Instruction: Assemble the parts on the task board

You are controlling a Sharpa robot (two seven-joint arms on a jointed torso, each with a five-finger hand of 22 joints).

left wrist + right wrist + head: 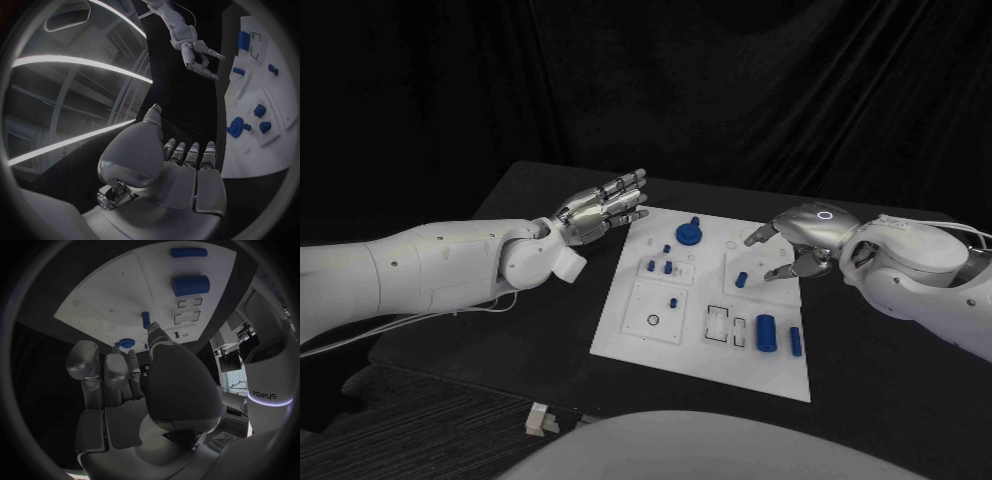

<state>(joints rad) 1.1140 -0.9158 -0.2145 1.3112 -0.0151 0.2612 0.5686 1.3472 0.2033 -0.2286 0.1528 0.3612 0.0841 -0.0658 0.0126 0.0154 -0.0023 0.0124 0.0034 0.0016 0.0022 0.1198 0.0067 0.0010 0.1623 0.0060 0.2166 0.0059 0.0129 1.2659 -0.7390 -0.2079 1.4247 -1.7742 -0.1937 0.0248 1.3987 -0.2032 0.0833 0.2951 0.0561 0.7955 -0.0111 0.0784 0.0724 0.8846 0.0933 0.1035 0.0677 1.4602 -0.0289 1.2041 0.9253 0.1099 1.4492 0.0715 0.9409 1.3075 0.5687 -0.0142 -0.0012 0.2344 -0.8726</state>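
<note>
One white task board (704, 345) lies on the black bench (877, 390), carrying at least nine blue parts: one round knobbed piece (688, 233), two large cylinders (766, 332), and about six small pegs (672, 302); two hands.

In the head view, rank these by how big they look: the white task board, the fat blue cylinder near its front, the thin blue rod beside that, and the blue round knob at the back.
1. White task board
2. Fat blue cylinder
3. Blue round knob, close to the cylinder and farther from the camera, so unsure
4. Thin blue rod
</note>
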